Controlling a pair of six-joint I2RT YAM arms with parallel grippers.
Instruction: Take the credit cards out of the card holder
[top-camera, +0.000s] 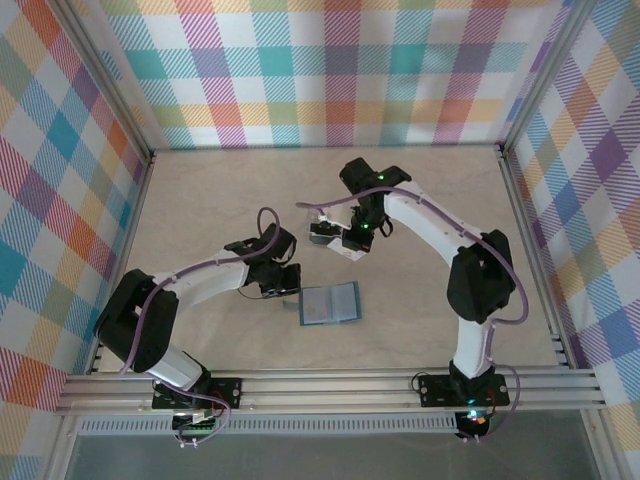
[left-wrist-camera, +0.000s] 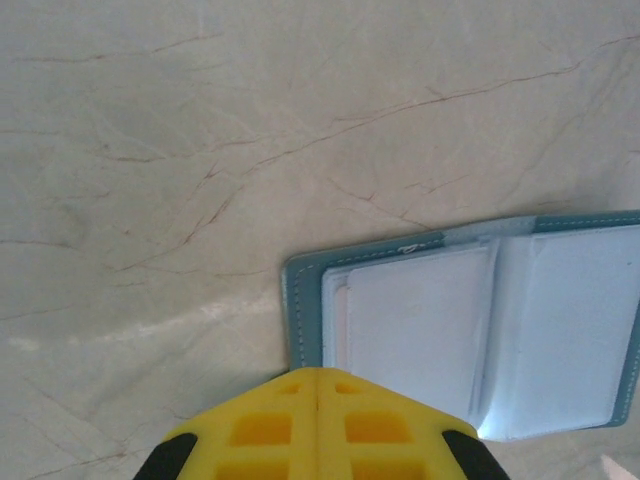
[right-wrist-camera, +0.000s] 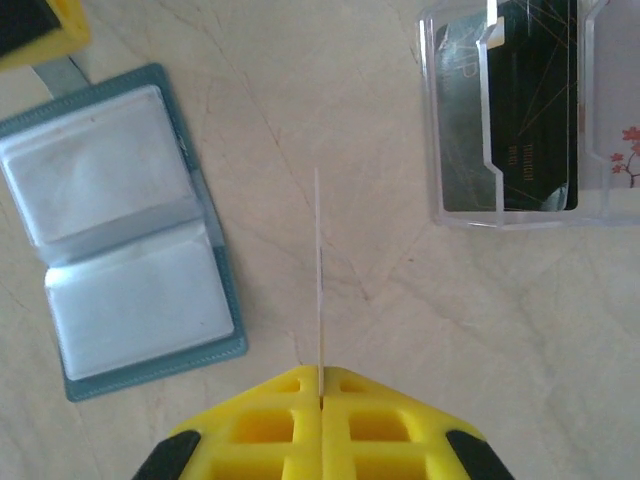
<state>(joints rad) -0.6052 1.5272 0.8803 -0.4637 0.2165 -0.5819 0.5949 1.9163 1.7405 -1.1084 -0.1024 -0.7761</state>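
The card holder (top-camera: 330, 304) lies open on the table, teal-edged with two pale clear-pocket panels (right-wrist-camera: 130, 230). A credit card (right-wrist-camera: 319, 270) is pinched edge-on in my right gripper (right-wrist-camera: 321, 370), which hangs above the bare table between the holder and a clear box. My left gripper (left-wrist-camera: 318, 372) is shut, its yellow tips at the holder's (left-wrist-camera: 420, 330) near-left edge. The holder's grey side tab (right-wrist-camera: 65, 75) runs under that left gripper (right-wrist-camera: 30, 30). I cannot tell what the pockets hold. From above, the right gripper (top-camera: 345, 243) is up and right of the holder and the left gripper (top-camera: 280, 288) is at its left.
A clear plastic box (right-wrist-camera: 520, 110) sits on the table beyond the right gripper, with a dark card (right-wrist-camera: 535, 110) and lighter ones inside. Checked cloth walls and aluminium frame rails (top-camera: 330, 385) bound the beige marbled tabletop.
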